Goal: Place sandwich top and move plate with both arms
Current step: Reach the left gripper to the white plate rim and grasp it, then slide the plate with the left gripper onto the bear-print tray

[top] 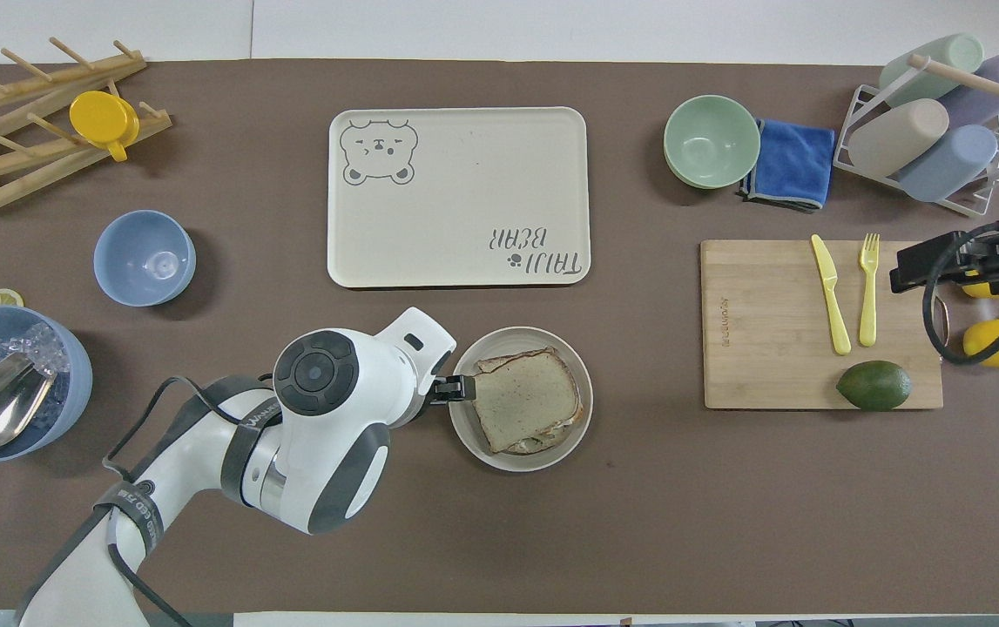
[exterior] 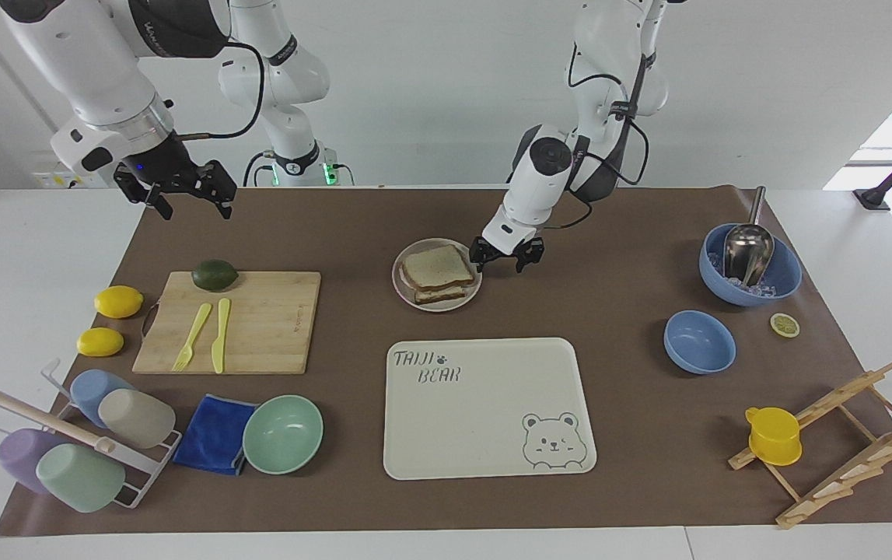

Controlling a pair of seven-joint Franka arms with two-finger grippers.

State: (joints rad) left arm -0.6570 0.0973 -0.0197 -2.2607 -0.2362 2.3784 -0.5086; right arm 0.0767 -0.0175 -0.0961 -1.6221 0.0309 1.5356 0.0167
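The plate [exterior: 439, 306] [top: 516, 461] sits mid-table on the brown mat. On it lies a stacked sandwich, the sandwich top [exterior: 436, 266] [top: 523, 399] uppermost, a tan slice with brown crust. My left gripper [exterior: 501, 261] [top: 457, 388] hangs low and open at the plate's rim, on the side toward the left arm's end; I cannot tell whether it touches the rim. The right gripper [exterior: 194, 204] [top: 934, 268] is raised and open over the mat's edge by the cutting board, with nothing in it.
The bear tray [exterior: 484, 459] lies farther from the robots than the plate. A cutting board [exterior: 259, 327] bears an avocado, knife and fork, with lemons [exterior: 117, 302] beside it. Two blue bowls [exterior: 698, 342], a mint bowl [exterior: 282, 434], a cup rack and a wooden rack line the mat's ends.
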